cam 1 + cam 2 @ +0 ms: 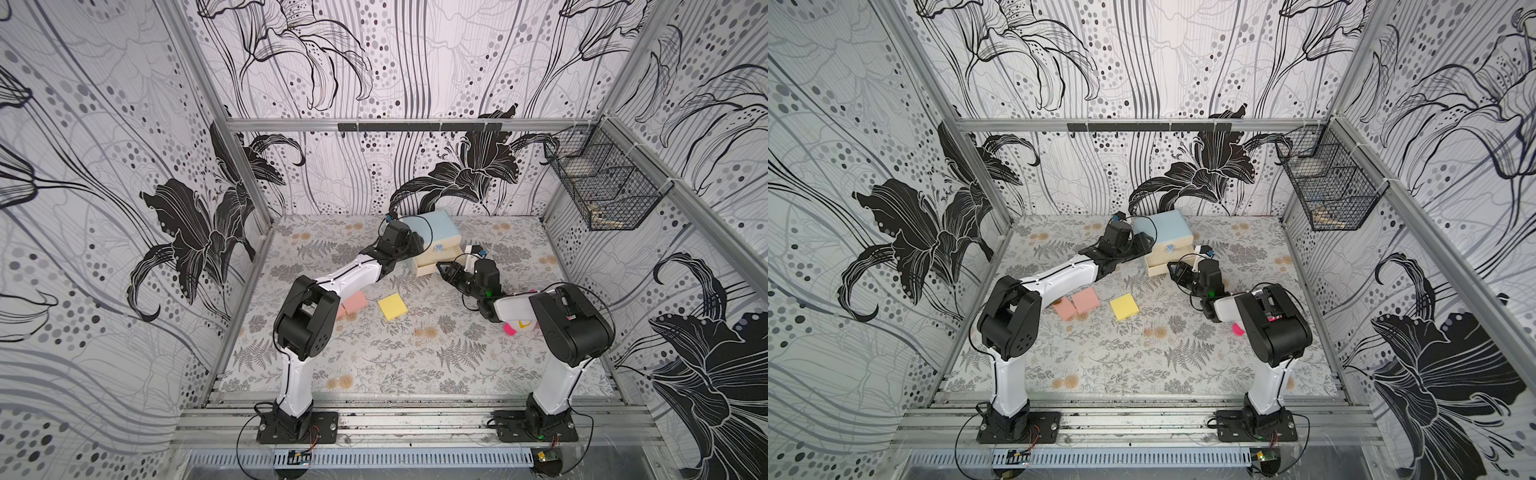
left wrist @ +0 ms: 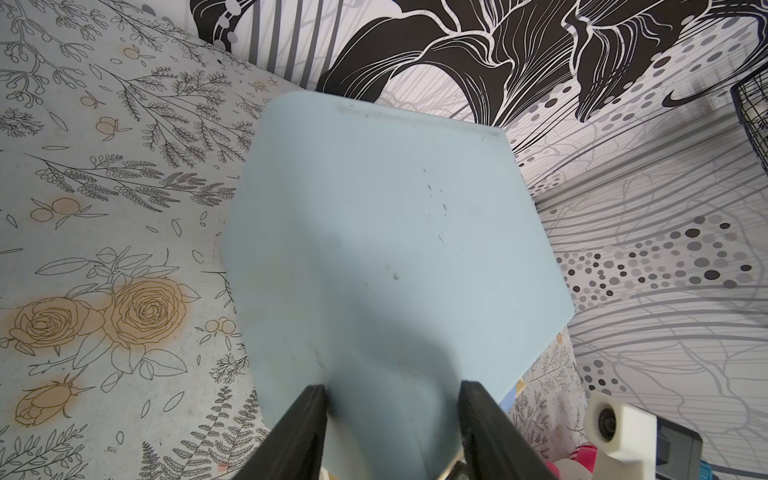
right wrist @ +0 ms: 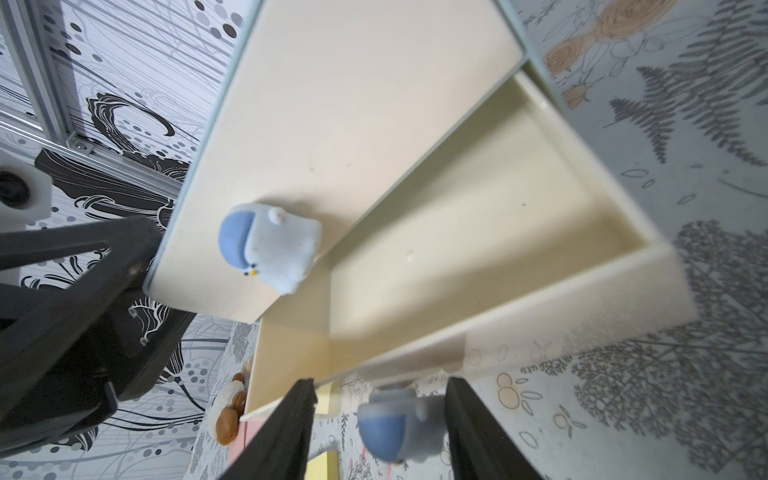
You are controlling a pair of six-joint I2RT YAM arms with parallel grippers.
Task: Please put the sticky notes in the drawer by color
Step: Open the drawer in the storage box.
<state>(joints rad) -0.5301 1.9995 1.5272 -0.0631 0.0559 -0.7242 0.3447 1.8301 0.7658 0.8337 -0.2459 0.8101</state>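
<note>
The drawer (image 1: 434,227), a boxy chest with a smooth pale-blue shell and cream fronts, stands on the floral-printed bench (image 1: 374,365). One cream tray (image 3: 478,232) is slid out of it, shallow, rectangular and bare. The right gripper (image 3: 380,384) is parted around a rounded blue knob (image 3: 395,428) at the drawer's front, with a gap on one side. The left gripper (image 2: 392,386) straddles the drawer's shell; I cannot tell whether it clamps. In front of the drawer, well apart, lie a flat square yellow sticky note (image 1: 393,306) and two pink sticky notes (image 1: 1086,300).
</note>
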